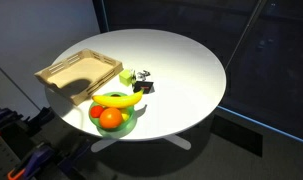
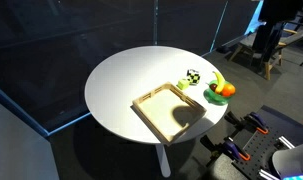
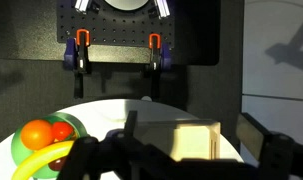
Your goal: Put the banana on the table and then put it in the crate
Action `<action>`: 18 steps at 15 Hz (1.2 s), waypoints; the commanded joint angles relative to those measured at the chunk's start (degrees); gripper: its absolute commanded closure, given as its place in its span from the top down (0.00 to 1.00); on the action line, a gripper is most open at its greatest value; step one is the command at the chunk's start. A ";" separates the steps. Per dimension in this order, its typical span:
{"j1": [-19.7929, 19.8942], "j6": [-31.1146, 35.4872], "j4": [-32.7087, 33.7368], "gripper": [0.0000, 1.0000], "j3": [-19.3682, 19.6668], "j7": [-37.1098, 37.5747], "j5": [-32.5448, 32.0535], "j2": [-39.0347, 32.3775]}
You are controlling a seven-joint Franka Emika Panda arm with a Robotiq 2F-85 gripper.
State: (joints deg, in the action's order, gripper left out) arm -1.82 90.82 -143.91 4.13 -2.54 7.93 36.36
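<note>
The banana point(image 1: 118, 99) lies in a green bowl point(image 1: 129, 125) near the table's edge, on top of round fruits. It also shows in an exterior view point(image 2: 218, 82) and at the lower left of the wrist view point(image 3: 39, 161). The light-wood crate point(image 1: 103, 58) point(image 2: 154, 95) stands empty on the round white table point(image 1: 181, 70) point(image 2: 121, 80), beside the bowl. My gripper point(image 3: 191, 135) shows in the wrist view and one exterior view. It is open and empty, well above the table, with the crate point(image 3: 206, 128) below it and the banana off to the left.
An orange fruit point(image 1: 111, 118) and a red fruit point(image 1: 96, 113) share the bowl. A small yellow-green block point(image 1: 126, 76) and a black-and-white object point(image 1: 142, 80) sit between crate and bowl. Dark panels surround the table.
</note>
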 commanded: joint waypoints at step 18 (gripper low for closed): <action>6.17 12.46 0.96 1.00 -1.46 4.61 -3.60 -1.09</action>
State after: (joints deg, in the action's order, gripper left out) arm 2.11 98.93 -143.79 3.54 -1.04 6.41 35.79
